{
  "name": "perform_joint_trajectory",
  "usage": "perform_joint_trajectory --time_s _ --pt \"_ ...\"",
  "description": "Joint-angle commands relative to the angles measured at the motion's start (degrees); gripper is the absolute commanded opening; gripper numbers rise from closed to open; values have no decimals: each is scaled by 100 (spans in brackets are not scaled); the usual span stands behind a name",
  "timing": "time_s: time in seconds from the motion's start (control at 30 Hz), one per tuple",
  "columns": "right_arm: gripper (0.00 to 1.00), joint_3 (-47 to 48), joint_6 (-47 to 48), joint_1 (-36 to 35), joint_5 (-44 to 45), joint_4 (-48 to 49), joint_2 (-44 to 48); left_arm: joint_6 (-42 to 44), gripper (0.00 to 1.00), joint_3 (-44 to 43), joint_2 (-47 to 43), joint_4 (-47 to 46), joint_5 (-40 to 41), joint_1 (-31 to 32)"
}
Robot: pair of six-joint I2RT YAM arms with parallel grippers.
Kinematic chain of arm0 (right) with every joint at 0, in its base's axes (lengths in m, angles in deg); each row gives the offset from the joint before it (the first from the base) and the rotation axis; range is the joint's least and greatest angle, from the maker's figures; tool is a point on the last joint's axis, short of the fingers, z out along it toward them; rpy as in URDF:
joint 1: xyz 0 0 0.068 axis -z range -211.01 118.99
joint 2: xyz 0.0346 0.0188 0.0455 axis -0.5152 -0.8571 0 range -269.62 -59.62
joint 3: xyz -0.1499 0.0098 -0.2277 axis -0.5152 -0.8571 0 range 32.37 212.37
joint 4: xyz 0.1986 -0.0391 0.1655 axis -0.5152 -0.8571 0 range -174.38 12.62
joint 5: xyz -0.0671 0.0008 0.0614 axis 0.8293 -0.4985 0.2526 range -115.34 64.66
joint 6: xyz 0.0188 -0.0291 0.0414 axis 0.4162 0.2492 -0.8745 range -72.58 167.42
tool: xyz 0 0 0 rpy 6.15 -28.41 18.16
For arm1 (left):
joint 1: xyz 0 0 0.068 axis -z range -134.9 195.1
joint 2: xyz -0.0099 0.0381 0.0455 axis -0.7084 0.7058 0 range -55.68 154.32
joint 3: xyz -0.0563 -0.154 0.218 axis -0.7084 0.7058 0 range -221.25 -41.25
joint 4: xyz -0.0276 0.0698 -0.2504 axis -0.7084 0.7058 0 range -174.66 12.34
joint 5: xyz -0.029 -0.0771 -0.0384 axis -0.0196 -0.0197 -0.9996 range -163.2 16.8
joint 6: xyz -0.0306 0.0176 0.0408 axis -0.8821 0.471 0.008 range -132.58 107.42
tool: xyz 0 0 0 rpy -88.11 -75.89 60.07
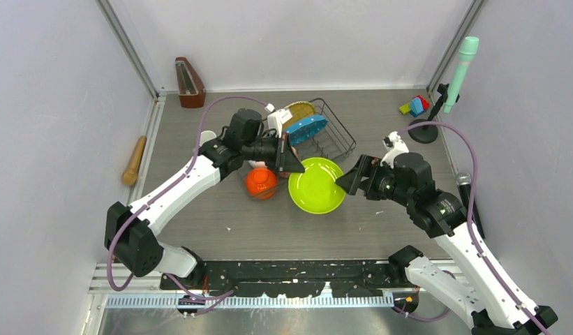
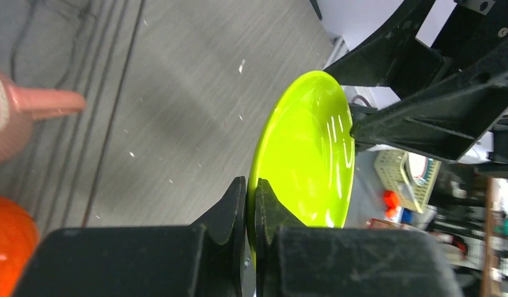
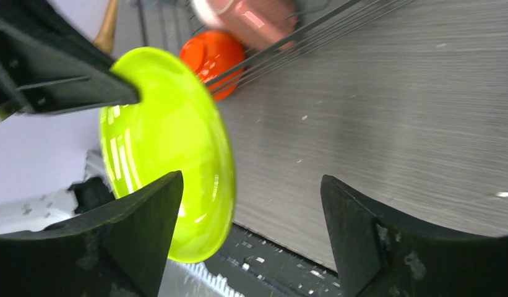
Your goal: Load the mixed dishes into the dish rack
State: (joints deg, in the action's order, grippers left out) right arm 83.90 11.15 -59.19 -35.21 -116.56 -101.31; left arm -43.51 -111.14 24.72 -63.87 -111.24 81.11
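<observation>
- I am holding the lime green plate [image 1: 316, 185] by its 9 o'clock rim. The left claw [image 2: 251, 189] is pinching it tight, and the plate seems lifted off the table, at 6 o'clock of the dish rack [image 1: 345, 136].
- The right claw [image 3: 250, 180] is gaping wide at the plate's 3 o'clock rim, gripping nothing.
- I am judging the next move: tipping the plate upright, steering toward 12 o'clock, and slotting it between tines beside the teal-blue plate [image 1: 308, 129], clearing the wire wall.
</observation>
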Motion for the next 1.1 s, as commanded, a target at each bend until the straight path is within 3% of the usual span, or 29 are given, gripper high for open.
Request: perform_joint_trajectory --time_s 0.0,0.07,0.13,0.37,0.57,0.77,1.07 --pt "90 368 -84 -5 1823 -391 256 669 0 -677 -43 -181 840 275" --pt "91 397 -158 -3 2422 -558 439 999 0 -947 22 -159 1198 400" --pt "91 385 -191 -3 2794 -634 794 1470 0 -1253 83 -39 2056 592" --pt "90 236 -266 -3 3409 -687 1447 3577 0 -1422 178 -745 4483 1235" --pt "89 124 -220 -3 3592 -717 1679 4882 0 -1320 388 -1584 4913 1328" --pt "89 56 -208 -3 3606 -635 1755 6439 0 -1134 950 -2743 6237 1828" --pt "89 33 -271 -3 3561 -673 1796 6996 0 -910 1415 -3365 6591 1944"
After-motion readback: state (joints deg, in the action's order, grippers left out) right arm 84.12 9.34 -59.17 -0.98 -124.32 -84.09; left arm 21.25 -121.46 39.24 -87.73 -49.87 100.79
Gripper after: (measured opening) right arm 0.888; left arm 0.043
